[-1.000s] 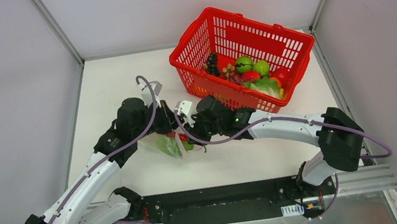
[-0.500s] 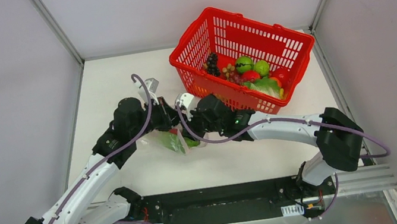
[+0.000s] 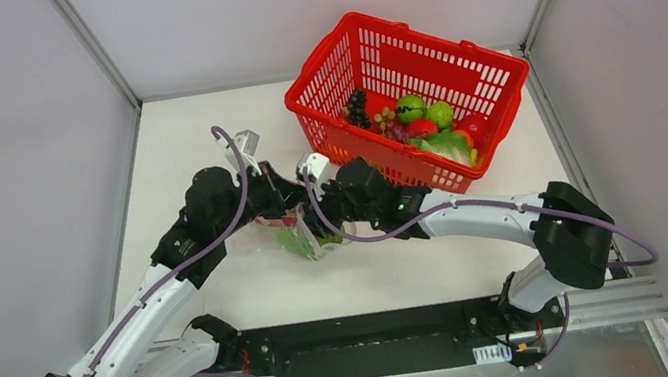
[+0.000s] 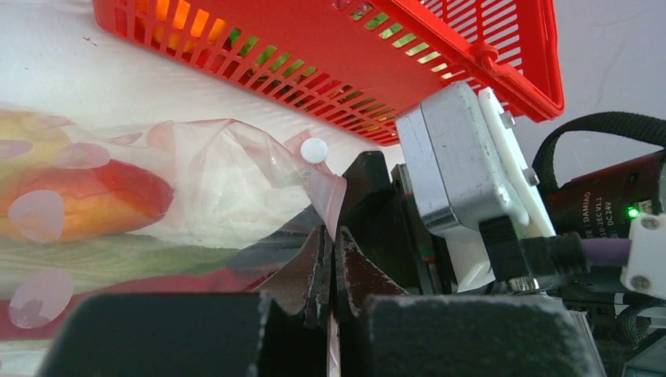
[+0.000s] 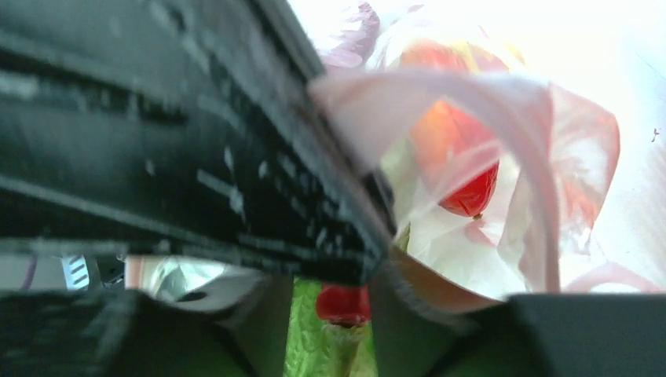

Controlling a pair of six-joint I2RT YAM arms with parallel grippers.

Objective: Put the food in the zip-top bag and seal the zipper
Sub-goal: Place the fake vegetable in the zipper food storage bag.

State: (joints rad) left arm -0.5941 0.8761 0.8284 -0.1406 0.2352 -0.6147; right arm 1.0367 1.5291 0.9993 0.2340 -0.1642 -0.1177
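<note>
1. Top external view: the zip-top bag [image 3: 289, 239] lies on the white table [image 3: 191, 140], a little in front of the red plastic basket [image 3: 451, 57] and apart from it. Green food shows through the clear plastic. The left gripper [image 3: 283, 200] comes to the bag's far edge from the left and the right gripper [image 3: 322, 217] from the right. The two tips are just beside each other over that edge. From here I cannot tell how the fingers are set.

2. Left wrist view: the two dark fingers [image 4: 310, 271] of the left gripper are pressed together with no gap, and a thin pale edge of the bag is clamped between them. A pink fold of the bag rises just above the fingertips. A long red pepper lies along the lower side of the bag up to the fingers. Inside the bag, to the left of the fingers, are an orange-and-yellow fruit [image 4: 86, 196] and the green leafy cabbage [image 4: 118, 255]. The right arm's grey camera block [image 4: 459, 165] is close behind, under the basket's rim.

3. Right wrist view: the nearest fingers are blurred. A large dark part crosses the upper left. The pale pink bag edge curves just beside it, with a round red fruit [image 5: 470, 192] behind the plastic. The right fingers are not closed.
</note>
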